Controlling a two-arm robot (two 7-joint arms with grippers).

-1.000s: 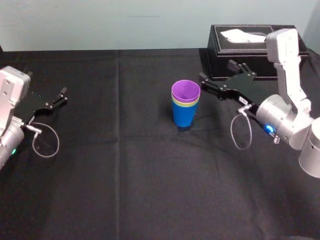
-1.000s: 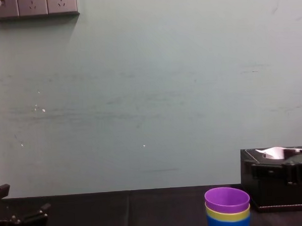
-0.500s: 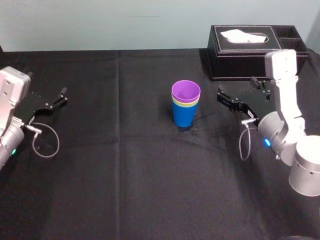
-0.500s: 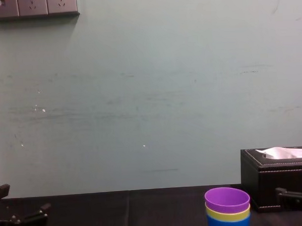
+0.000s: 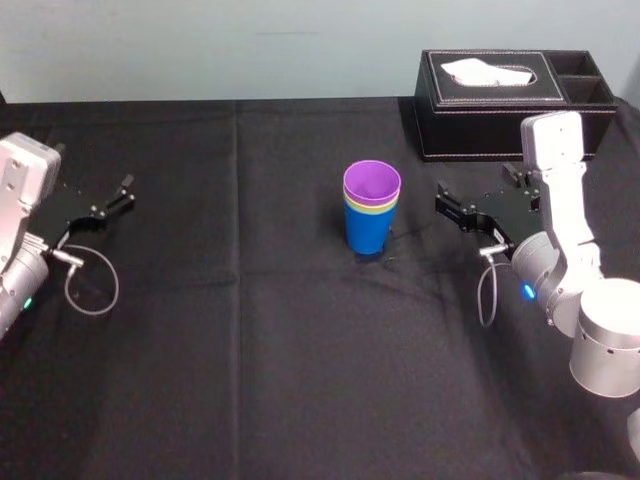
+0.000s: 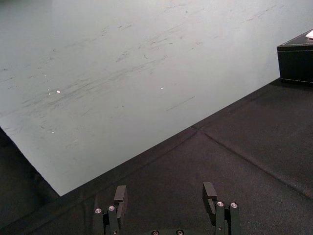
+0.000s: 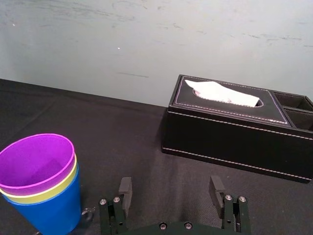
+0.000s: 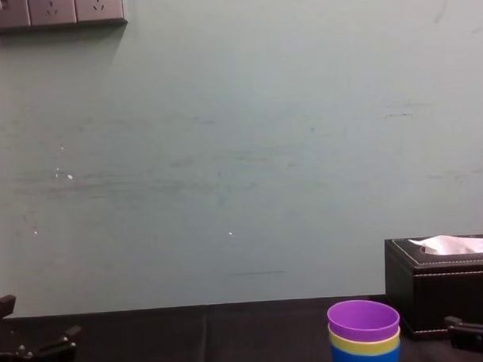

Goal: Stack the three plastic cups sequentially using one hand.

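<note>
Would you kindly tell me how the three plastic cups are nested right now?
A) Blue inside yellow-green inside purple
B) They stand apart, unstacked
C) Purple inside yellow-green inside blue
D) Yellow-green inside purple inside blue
C: the purple cup sits innermost with its open mouth on top, the yellow-green cup shows as a band just below its rim, and the blue cup is outermost.

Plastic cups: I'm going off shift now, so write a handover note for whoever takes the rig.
Left claw: open, empty, parked at the left edge of the black table.
Right claw: open, empty, just right of the cups, not touching them.
Cups: purple plastic tumbler nested in the yellow-green one, that in the bright blue one, upright mid-table.
Done: all three stacked.
To do: apparently nothing but parking the right arm.
</note>
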